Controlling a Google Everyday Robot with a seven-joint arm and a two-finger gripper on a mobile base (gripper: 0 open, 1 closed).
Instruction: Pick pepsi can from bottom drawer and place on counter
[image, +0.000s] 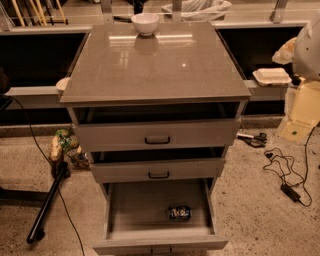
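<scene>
Pepsi can waiting in the open bottom drawer, reach not yet made.

The pepsi can lies on its side on the floor of the bottom drawer, lower centre of the frame. Its long axis runs left to right, parallel to the drawer front; which end is the top is unclear. The gripper cannot be made out in the frame, so its opening cannot be told. A descent from above, closing front-to-back across the round body and clear of the upper drawers, looks best before lifting to the counter.

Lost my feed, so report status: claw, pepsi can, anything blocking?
Claw can't be made out in view, so its opening can't be told. Pepsi can on its side in open bottom drawer. Nothing covers it; white bowl at back edge of counter.
</scene>
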